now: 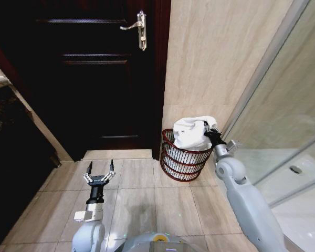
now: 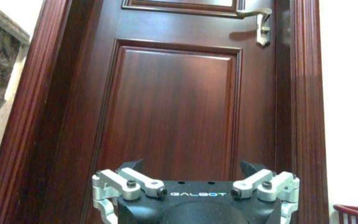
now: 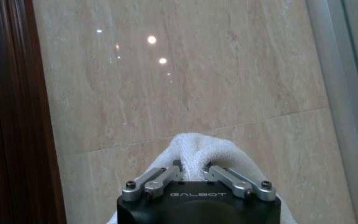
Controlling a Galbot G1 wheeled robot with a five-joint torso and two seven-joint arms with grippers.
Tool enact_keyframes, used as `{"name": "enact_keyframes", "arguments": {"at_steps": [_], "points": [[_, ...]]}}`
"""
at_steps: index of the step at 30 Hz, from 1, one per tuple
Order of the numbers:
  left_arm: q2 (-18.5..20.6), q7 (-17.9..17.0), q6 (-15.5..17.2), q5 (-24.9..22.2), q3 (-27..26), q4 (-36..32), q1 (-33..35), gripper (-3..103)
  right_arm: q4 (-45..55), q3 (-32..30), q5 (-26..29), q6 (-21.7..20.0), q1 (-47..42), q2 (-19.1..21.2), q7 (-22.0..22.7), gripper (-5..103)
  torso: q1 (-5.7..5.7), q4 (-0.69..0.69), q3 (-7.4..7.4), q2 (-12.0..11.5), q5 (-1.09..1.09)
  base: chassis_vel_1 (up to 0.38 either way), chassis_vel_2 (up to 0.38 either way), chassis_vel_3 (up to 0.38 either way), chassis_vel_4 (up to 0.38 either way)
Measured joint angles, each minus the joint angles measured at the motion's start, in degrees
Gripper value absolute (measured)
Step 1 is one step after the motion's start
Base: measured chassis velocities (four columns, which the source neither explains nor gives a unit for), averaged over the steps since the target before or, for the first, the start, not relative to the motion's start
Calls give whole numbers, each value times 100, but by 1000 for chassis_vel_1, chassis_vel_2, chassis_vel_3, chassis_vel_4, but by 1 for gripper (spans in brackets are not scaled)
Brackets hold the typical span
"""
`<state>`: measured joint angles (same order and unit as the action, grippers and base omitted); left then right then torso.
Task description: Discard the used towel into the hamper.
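The round, dark reddish-brown wire hamper (image 1: 185,157) stands on the tiled floor (image 1: 142,199) against the beige stone wall (image 1: 215,52), just beside the dark wooden door (image 1: 94,79). The right gripper (image 1: 209,127) pinches a fluffy white towel (image 1: 191,134) bunched over the hamper's rim. The left gripper (image 1: 99,173) hovers spread wide, well apart from the hamper.

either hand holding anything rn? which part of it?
Right hand is shut on the towel, pinching a bunched fold at its top, over the hamper. Left hand is open and holds nothing.
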<state>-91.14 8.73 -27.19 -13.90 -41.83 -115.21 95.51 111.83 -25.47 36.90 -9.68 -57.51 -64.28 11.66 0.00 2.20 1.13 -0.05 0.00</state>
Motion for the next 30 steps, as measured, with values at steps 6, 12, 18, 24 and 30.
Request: {"name": "enact_keyframes", "arguments": {"at_steps": [6, 12, 18, 24, 30], "points": [[-3, 0, -14, -5, 0, 0, 3, 100, 203, -133, -45, -15, -261, -44, 5, 8, 0, 0, 1, 1, 0, -67, 69, 68, -73], [-36, 6, -61, -6, 21, 41, 5, 100, 539, -281, -146, -8, -718, -135, -3, 8, 0, -1, 2, 2, 0, -68, 59, 63, -68], [-39, 9, -64, -6, 23, 46, -6, 100, 704, -290, -221, 2, -899, -214, 19, 8, 0, 0, 2, 3, 0, -64, 58, 58, -76], [-21, 10, -58, -20, 16, 47, -16, 100, 934, -303, -353, -1, -1223, -318, 72, 8, 0, 0, 2, 4, 0, -78, 79, 67, -68], [-37, 10, -77, -22, 32, 123, -28, 100, 1073, -314, -463, 91, -1501, -377, 186, 8, 0, 0, 3, 4, -1, -64, 73, 68, -85]]}}
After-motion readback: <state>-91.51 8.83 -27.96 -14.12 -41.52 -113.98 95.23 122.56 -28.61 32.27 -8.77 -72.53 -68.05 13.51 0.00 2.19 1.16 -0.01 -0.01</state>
